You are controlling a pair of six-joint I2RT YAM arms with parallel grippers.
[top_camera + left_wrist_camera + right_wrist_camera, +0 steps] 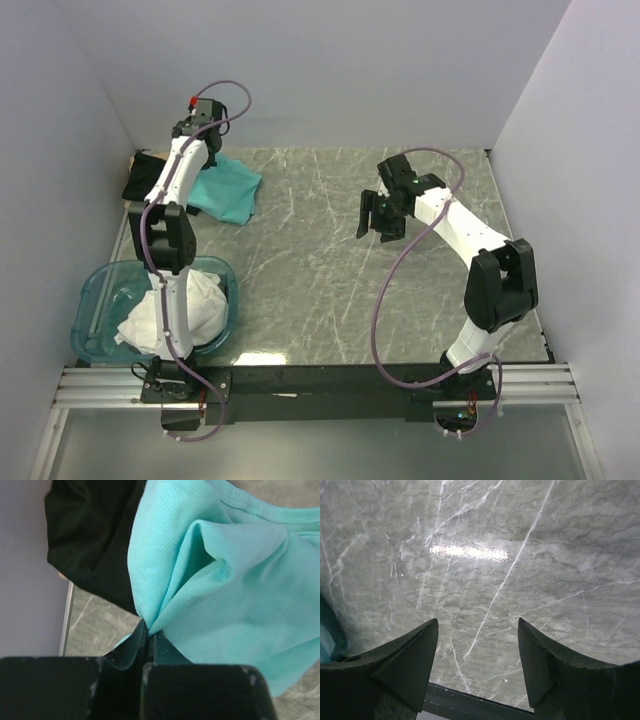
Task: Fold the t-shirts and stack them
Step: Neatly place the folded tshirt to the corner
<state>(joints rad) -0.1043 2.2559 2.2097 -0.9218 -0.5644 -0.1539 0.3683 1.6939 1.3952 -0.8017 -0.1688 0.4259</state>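
Marbled grey table (330, 290) from above: mint-teal t-shirt (228, 190) at upper left, beside black t-shirt (140, 178). Left wrist: left pincer (147, 630) clamped on a teal fold; carry it left, lay it on the black t-shirt. Right wrist: right pincer (477, 630) apart above table; keep it there, not needed.

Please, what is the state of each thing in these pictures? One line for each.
left gripper: fingers shut on the mint-teal t-shirt
right gripper: fingers open, holding nothing
mint-teal t-shirt: folded, pinched at a fold
black t-shirt: folded, not held
white t-shirts: heaped unfolded in the blue tub
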